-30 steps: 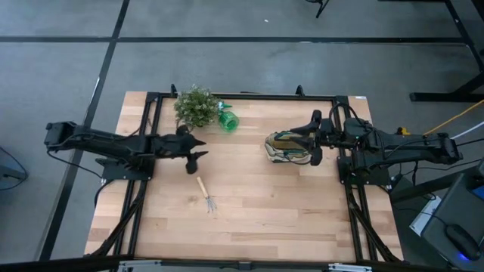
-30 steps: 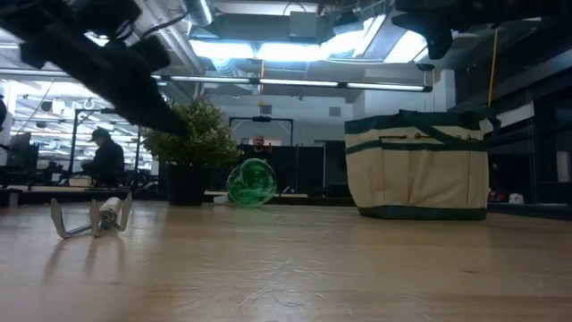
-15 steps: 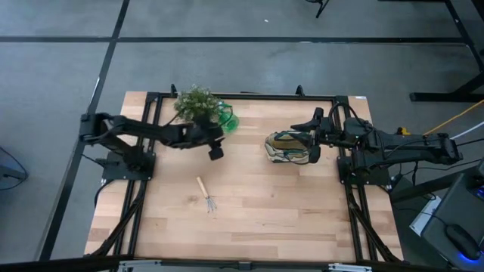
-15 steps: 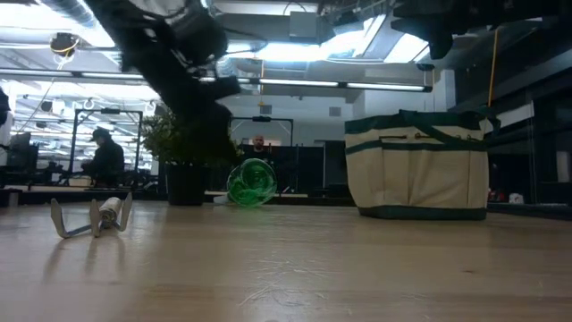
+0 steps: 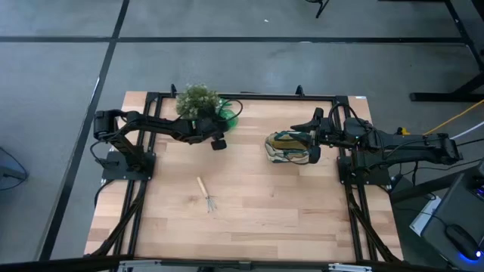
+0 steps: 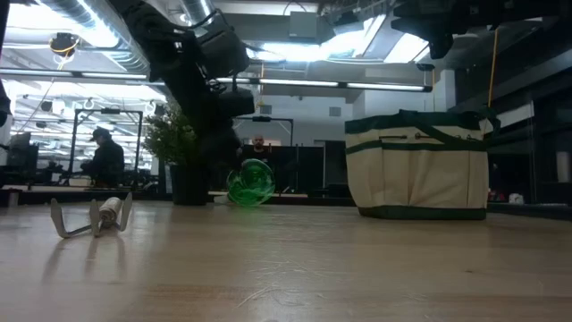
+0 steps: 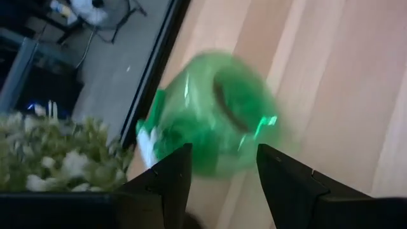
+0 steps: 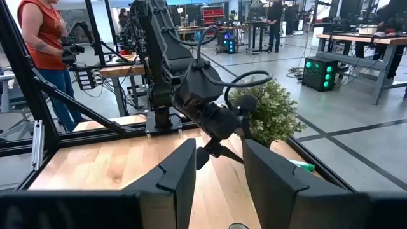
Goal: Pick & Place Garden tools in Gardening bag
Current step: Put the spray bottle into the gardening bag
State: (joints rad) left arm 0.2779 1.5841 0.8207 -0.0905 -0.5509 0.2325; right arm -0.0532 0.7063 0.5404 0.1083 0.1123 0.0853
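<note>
While we reach: our left gripper (image 5: pixel 217 140) has swung across the worktop (image 5: pixel 257 219) to the far corner and now hangs just over the green plastic tool (image 5: pixel 229 115).
Change: a second ago this arm was near the middle of its side, by the rake; half a second ago it was almost there; now it is beside the potted plant (image 5: pixel 197 100).
Left gripper state: spread apart, with both fingers (image 7: pixel 166 181) either side of the green plastic tool (image 7: pixel 210 114) in the wrist view, nothing grasped yet.
Green tool: lying on its side on the worktop, just beside the plant, touching neither finger as far as we can tell; in the low view it sits at (image 6: pixel 250 183) with the arm coming down over it.
Right gripper: our right gripper (image 5: pixel 314 136) has not moved; it stays high above the gardening bag (image 5: pixel 287 147), fingers apart (image 8: pixel 181 172), holding nothing.
Bag: upright on the right side of the worktop (image 6: pixel 416 164), well apart from the green tool.
Rake: the small rake (image 5: pixel 206 195) lies untouched near the worktop's middle, seen also at (image 6: pixel 92 216).
Meaning: we judge the green tool is the next pick, with the grasp about to begin.
Risk: the tool looks round and may roll; the plant's leaves crowd one side.
</note>
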